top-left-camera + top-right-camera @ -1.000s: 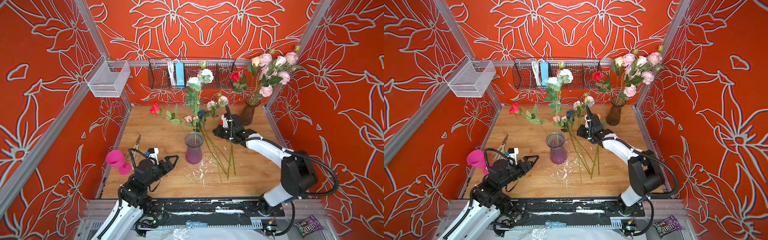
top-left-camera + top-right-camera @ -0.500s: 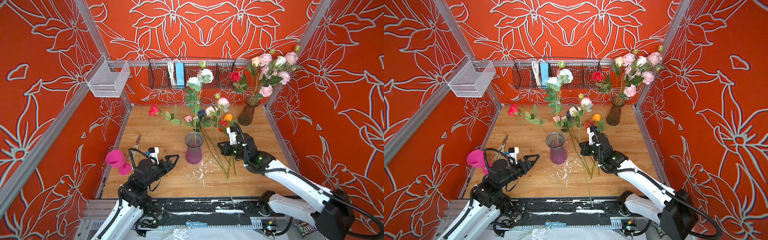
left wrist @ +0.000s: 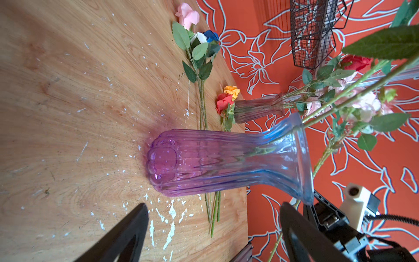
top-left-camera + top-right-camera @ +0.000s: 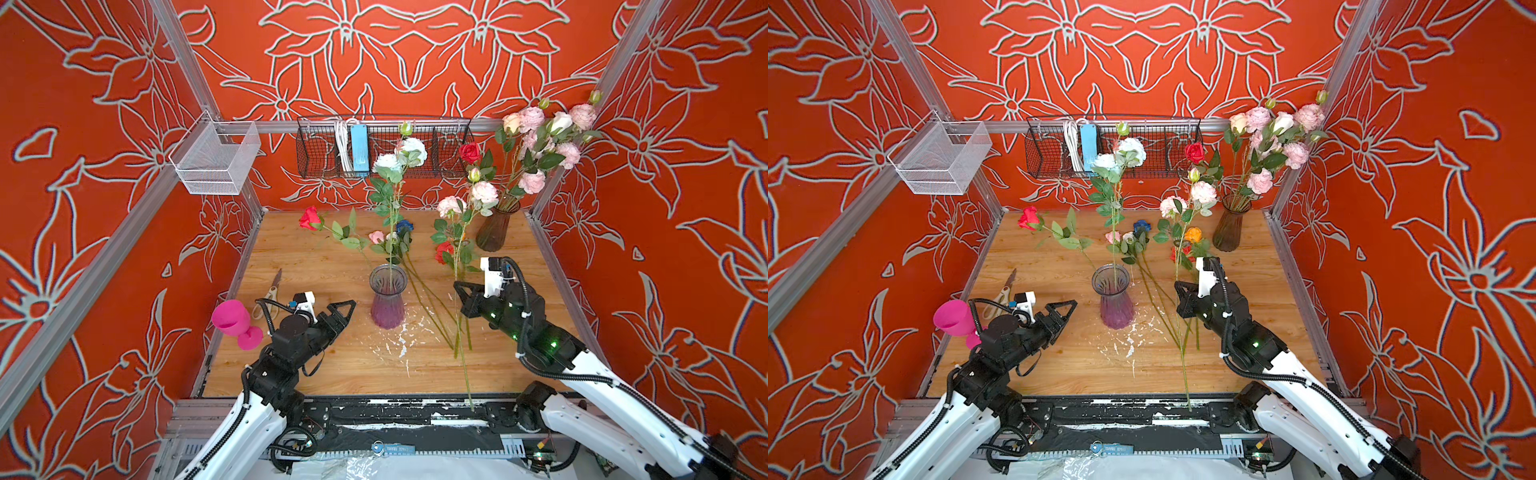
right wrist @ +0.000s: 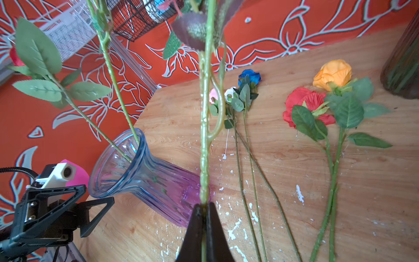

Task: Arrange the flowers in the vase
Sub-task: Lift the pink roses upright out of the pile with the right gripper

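Note:
The purple-blue glass vase (image 4: pixel 388 297) (image 4: pixel 1112 297) (image 3: pixel 215 158) (image 5: pixel 140 172) stands mid-table. It holds a tall white-bloomed stem (image 4: pixel 399 158) and a red rose (image 4: pixel 308 217) that leans out to the left. My right gripper (image 4: pixel 457 286) (image 4: pixel 1177 284) (image 5: pixel 204 206) is shut on the stem of a pink peony (image 4: pixel 451 205) (image 5: pixel 204 127), held upright just right of the vase. My left gripper (image 4: pixel 345 311) (image 4: pixel 1067 309) (image 3: pixel 213 205) is open and empty, close to the vase's left side. Pink, white and blue roses (image 4: pixel 395 232) (image 5: pixel 249 76) and a red and an orange one (image 4: pixel 1192 235) (image 5: pixel 332 72) lie on the table.
A brown vase (image 4: pixel 496 226) full of pink flowers stands at the back right corner. A pink goblet (image 4: pixel 232 320) and scissors (image 4: pixel 270 295) lie at the left edge. A black wire basket (image 4: pixel 382 145) and a white one (image 4: pixel 216 160) hang on the walls.
My right arm has drawn back toward the front and raised the pink peony stem off the table, upright beside the vase. The left arm has barely moved.

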Available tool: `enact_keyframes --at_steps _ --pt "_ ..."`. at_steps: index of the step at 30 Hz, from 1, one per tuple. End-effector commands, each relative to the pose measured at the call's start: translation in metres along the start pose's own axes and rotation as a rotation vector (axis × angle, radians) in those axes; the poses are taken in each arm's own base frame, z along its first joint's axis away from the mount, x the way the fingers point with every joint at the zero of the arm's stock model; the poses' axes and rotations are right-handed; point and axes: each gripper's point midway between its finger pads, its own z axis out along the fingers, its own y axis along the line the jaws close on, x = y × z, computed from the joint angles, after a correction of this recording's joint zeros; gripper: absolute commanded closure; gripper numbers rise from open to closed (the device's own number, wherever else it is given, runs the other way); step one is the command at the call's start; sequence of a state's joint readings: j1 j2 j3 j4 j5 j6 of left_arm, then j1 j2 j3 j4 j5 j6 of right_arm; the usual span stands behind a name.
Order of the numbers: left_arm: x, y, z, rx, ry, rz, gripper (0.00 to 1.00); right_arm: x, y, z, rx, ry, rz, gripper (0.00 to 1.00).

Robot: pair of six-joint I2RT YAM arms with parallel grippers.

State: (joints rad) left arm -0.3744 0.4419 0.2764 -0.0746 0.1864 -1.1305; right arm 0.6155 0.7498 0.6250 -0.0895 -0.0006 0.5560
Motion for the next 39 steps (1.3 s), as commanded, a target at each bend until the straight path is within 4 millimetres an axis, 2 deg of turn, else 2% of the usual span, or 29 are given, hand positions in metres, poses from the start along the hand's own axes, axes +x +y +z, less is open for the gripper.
enact_keyframes --at_steps 1,7,11,14,21,29,34,39 --pt "-0.008 -0.010 0.000 0.018 -0.033 -0.023 0.09 -0.009 0.004 -0.001 -0.021 -0.058 -0.021 1.00" --pt "-0.019 -0.002 -0.002 -0.010 -0.105 -0.086 0.07 -0.018 0.020 0.005 -0.077 -0.051 -0.062 1.00" --pt "-0.031 0.010 -0.010 -0.039 -0.195 -0.182 0.07 -0.024 0.028 0.006 -0.122 -0.085 -0.055 1.00" --pt "-0.039 0.009 -0.016 -0.027 -0.252 -0.213 0.07 -0.032 0.032 0.006 -0.127 -0.116 -0.064 1.00" --pt "-0.053 -0.006 -0.029 -0.016 -0.315 -0.173 0.07 -0.060 0.053 0.005 -0.169 -0.164 -0.129 1.00" --pt "-0.064 -0.035 -0.037 -0.005 -0.323 -0.076 0.07 -0.108 0.082 -0.001 -0.217 -0.280 -0.181 1.00" --pt "-0.065 -0.057 -0.041 -0.004 -0.295 0.043 0.06 -0.120 0.090 -0.004 -0.222 -0.305 -0.214 1.00" --pt "-0.066 -0.060 -0.040 -0.032 -0.281 0.136 0.05 -0.126 0.094 -0.002 -0.227 -0.315 -0.223 1.00"
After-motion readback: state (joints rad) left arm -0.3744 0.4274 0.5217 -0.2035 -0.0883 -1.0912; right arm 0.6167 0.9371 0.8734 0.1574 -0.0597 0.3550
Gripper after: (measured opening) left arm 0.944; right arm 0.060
